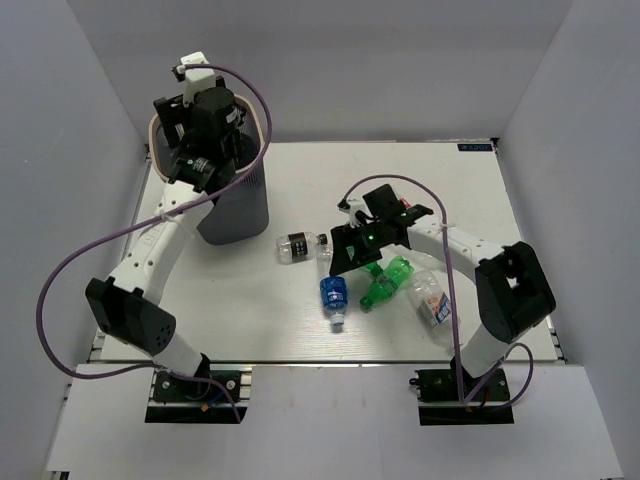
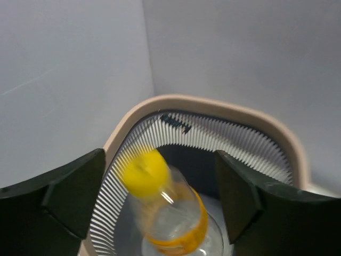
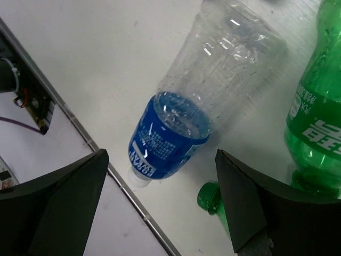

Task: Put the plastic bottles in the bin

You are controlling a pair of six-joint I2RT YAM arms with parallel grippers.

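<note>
My left gripper [image 1: 205, 112] hangs over the bin [image 1: 240, 205], the tall dark mesh wastebasket with a beige rim [image 2: 224, 106]. In the left wrist view its jaws stand wide open [image 2: 160, 208]. A clear bottle with a yellow cap and orange label [image 2: 173, 216] is blurred between them, inside the bin and touching neither finger. My right gripper [image 1: 345, 262] is open and empty just above a lying clear bottle with a blue label [image 3: 173, 136], also seen from above [image 1: 334, 297]. A green bottle [image 3: 314, 117] lies to its right, and a green cap [image 3: 210, 196] shows near the right finger.
A black-label bottle [image 1: 297, 246] lies between the bin and my right gripper. Green bottles [image 1: 388, 282] and a clear bottle with a red and white label [image 1: 432, 305] lie right of the blue one. The table's front edge [image 3: 128, 192] runs close to the blue bottle's cap.
</note>
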